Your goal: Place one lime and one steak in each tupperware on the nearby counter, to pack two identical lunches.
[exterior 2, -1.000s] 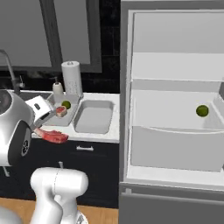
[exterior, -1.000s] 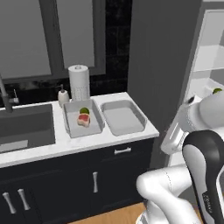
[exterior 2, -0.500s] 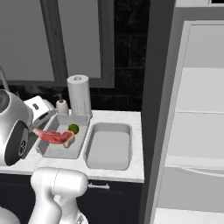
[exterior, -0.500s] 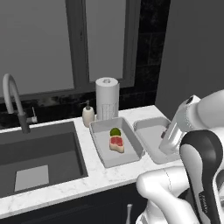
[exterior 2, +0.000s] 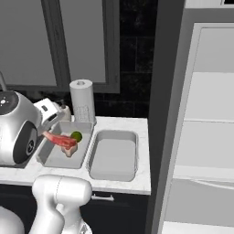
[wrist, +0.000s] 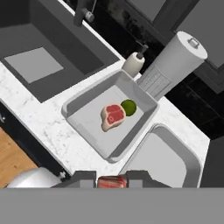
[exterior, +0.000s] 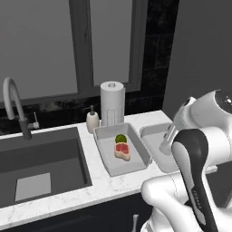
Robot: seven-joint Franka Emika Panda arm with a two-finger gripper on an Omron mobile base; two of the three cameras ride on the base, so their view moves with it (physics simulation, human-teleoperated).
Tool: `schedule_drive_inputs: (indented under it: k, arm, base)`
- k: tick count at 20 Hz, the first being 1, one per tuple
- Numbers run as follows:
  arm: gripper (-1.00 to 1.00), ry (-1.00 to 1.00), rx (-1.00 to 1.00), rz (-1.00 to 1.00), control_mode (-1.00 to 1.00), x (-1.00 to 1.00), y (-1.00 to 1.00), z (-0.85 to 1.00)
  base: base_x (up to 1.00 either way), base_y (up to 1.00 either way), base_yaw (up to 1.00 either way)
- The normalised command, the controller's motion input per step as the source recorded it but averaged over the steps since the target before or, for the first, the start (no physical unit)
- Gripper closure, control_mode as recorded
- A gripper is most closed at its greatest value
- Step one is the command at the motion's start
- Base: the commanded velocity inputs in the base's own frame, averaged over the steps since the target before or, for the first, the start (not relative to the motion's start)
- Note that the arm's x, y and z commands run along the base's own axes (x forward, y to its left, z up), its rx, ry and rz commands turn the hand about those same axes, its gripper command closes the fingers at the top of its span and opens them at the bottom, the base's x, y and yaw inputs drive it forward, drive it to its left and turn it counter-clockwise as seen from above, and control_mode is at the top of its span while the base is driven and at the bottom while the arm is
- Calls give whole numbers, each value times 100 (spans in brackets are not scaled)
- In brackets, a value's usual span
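Two-finger gripper [wrist: 112, 178] is clamping the flat pink-red steak slab [exterior 2: 58, 139] by one end, hovering beside the empty light-grey rectangular tupperware tray [exterior 2: 113, 155]. Slab is likely limp, slick; grip looks marginal. Neighbouring tray [wrist: 92, 124] is holding block steak [wrist: 112, 116] and dark-green lime [wrist: 128, 106].

A kitchen: sink [exterior: 41, 170] with faucet [exterior: 16, 106], marbled counter [exterior: 90, 192], paper-towel roll [exterior: 112, 103].
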Motion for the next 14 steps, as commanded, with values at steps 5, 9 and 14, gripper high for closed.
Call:
schedule_drive_inputs:
  k: [5, 9, 14]
  arm:
    - [100, 0, -4, -23, -100, 40, -40, -24]
    - [100, 1, 3, -23, -100, 53, -57, -11]
    - [100, 0, 6, -5, -100, 31, -44, -15]
  base:
    - [0, 0, 0]
    - [0, 0, 0]
    - [0, 0, 0]
